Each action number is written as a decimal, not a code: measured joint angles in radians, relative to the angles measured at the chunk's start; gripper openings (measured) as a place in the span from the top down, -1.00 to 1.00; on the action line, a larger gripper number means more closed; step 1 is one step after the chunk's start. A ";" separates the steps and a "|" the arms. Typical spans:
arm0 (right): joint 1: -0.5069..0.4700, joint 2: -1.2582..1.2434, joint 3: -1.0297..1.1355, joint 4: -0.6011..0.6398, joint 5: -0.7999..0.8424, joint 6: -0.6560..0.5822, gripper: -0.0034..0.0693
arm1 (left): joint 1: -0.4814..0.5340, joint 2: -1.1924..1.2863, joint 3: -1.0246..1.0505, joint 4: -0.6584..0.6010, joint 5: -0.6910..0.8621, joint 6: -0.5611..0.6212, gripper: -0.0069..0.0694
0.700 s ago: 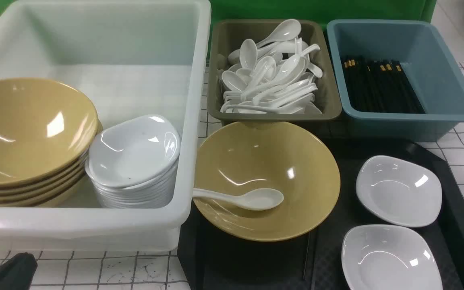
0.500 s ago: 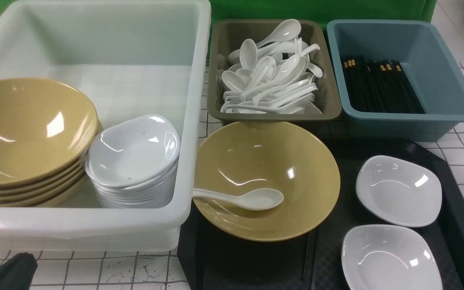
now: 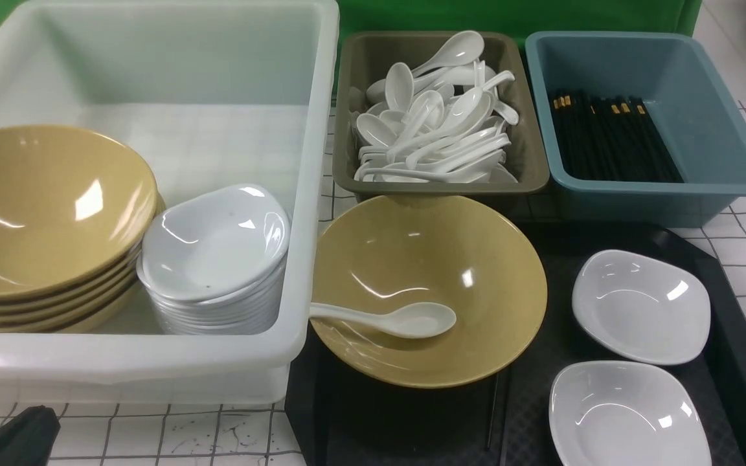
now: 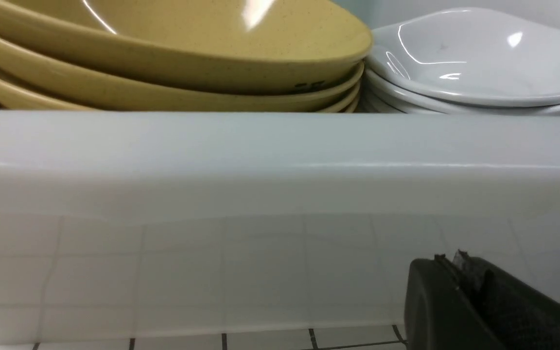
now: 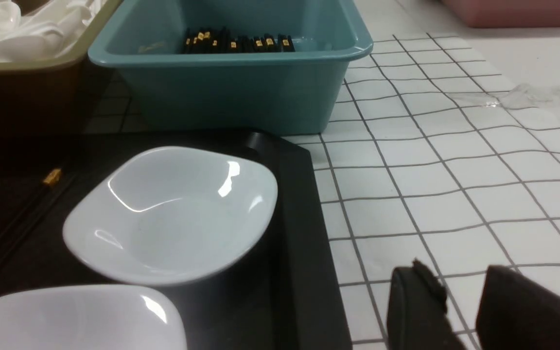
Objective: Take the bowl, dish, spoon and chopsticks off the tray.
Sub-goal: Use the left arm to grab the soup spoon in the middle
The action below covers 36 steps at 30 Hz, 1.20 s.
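Note:
The mustard-yellow bowl (image 3: 451, 259) sits on the left part of the black tray (image 3: 735, 310), with the white spoon (image 3: 386, 319) lying inside it. Two white dishes (image 3: 642, 307) (image 3: 629, 414) sit on the tray's right part. The black chopsticks (image 3: 493, 414) lie on the tray between bowl and dishes, partly under the bowl; their gold band shows in the right wrist view (image 5: 52, 177). My left gripper (image 4: 447, 256) is shut and empty, low in front of the white tub. My right gripper (image 5: 460, 279) is open and empty over the tablecloth, beside the tray's right rim (image 5: 304, 233).
A big translucent white tub (image 3: 311, 162) at the left holds a stack of yellow bowls (image 3: 43, 213) and a stack of white dishes (image 3: 214, 246). Behind the tray stand an olive tub (image 3: 373, 58) of spoons and a blue-grey tub (image 3: 703, 110) of chopsticks.

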State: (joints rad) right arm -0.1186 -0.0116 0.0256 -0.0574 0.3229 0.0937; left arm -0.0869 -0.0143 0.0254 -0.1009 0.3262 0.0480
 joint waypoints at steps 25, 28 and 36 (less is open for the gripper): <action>0.035 0.000 0.003 0.000 -0.064 0.000 0.26 | 0.000 0.000 0.002 0.011 -0.054 0.005 0.83; 0.035 0.000 0.005 0.000 -0.275 0.000 0.26 | 0.000 0.000 0.002 0.012 -0.230 0.005 0.83; 0.035 0.000 0.005 -0.002 -0.982 0.010 0.26 | 0.000 0.000 0.002 -0.029 -0.756 -0.103 0.83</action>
State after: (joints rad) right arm -0.0840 -0.0116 0.0308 -0.0591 -0.6594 0.1042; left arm -0.0869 -0.0143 0.0272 -0.1298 -0.4301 -0.0550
